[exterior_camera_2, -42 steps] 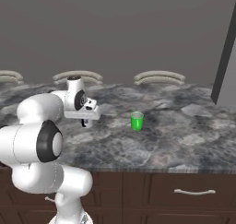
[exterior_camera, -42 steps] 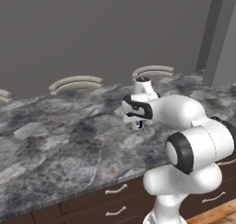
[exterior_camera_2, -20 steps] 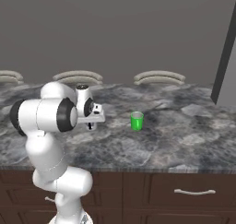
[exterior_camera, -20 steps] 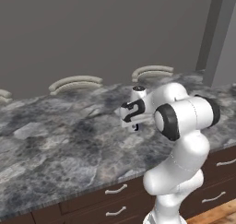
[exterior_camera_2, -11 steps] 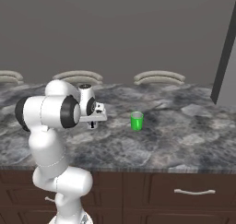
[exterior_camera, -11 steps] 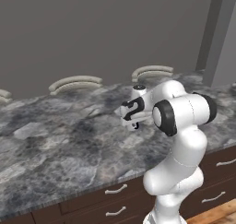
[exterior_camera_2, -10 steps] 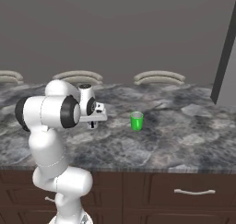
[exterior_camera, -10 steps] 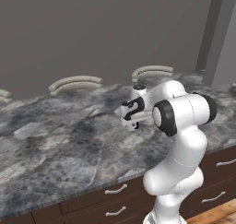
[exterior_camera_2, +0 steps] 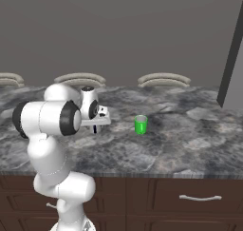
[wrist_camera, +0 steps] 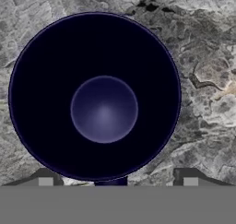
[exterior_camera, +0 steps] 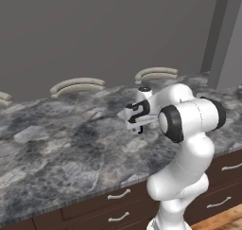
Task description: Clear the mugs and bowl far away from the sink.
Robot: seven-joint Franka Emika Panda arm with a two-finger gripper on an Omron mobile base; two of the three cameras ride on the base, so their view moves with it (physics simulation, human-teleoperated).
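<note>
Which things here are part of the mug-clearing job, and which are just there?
Job:
- navy-interior mug, directly under the gripper
- green mug, standing on the counter to the arm's right

Just there:
- marble counter
- chair backs behind the counter
- drawers below

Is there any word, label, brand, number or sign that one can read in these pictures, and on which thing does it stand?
None: no readable text appears in any view.
Green mug: plain, no print.
Navy-interior mug, seen from above: no marking inside or on the rim.
Marble counter: only stone veining.
Drawer fronts: handles, no labels.
Robot arm: no logo visible.
</note>
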